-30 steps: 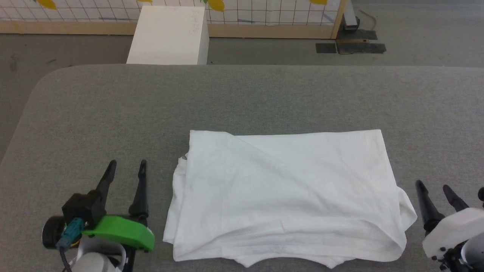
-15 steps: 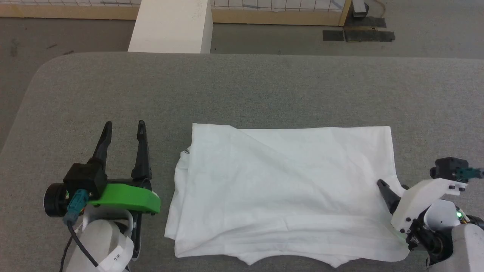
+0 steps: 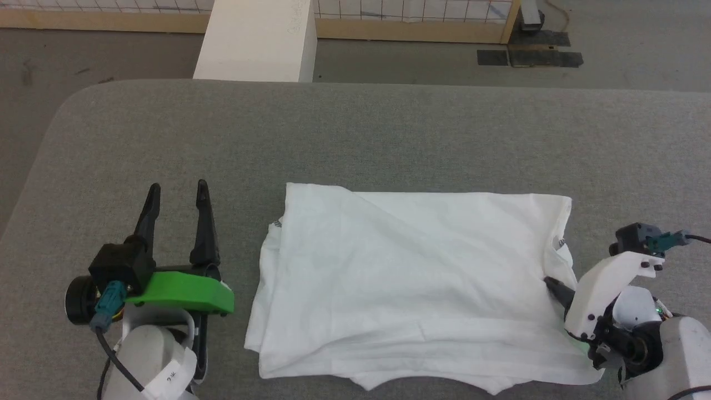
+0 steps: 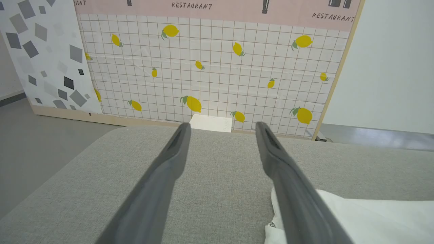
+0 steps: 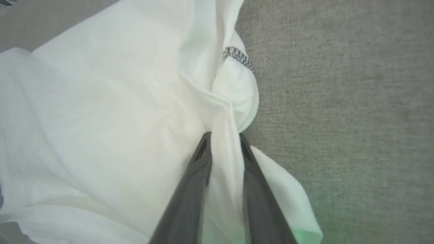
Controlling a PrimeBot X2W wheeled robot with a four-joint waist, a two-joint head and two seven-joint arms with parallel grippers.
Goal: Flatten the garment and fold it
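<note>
In the head view the garment [image 3: 411,283] lay as a rumpled, folded white rectangle on the near half of the grey table [image 3: 355,133]. The left gripper [image 3: 176,184] sat just to its left with fingers spread and nothing in them, and the right gripper [image 3: 550,282] was at its right edge. The left wrist view had those spread fingers over bare table, with a white corner of the fabric at lower right. In the right wrist view both fingers pinched a bunched ridge of the thin cloth, with a bit of dark zigzag stitching [image 5: 238,57] on the edge just past them.
</note>
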